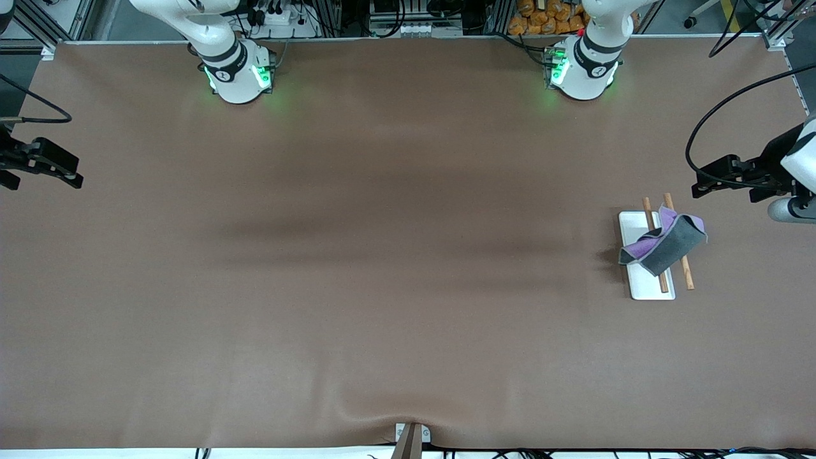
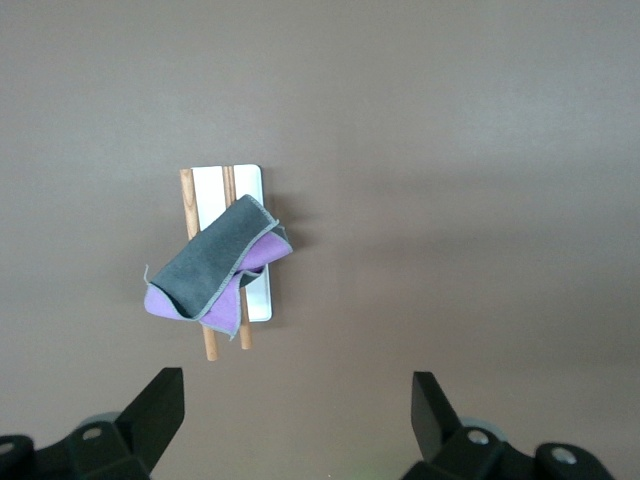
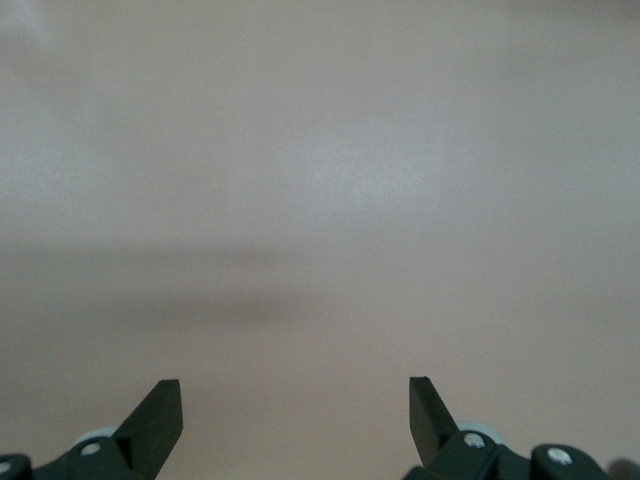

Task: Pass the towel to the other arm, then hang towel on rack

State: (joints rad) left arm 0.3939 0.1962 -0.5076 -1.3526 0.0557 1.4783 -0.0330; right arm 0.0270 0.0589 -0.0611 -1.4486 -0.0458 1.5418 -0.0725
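Towel point(image 1: 663, 242) draped over rack point(image 1: 647, 288); left end effector point(image 2: 295, 400) and right end effector point(image 3: 295, 400) spread, empty. Nothing left but retreating.

Soft cloth towel point(image 1: 666, 245) drapes wooden rods of the rack point(image 1: 637, 280) (glossy white base).
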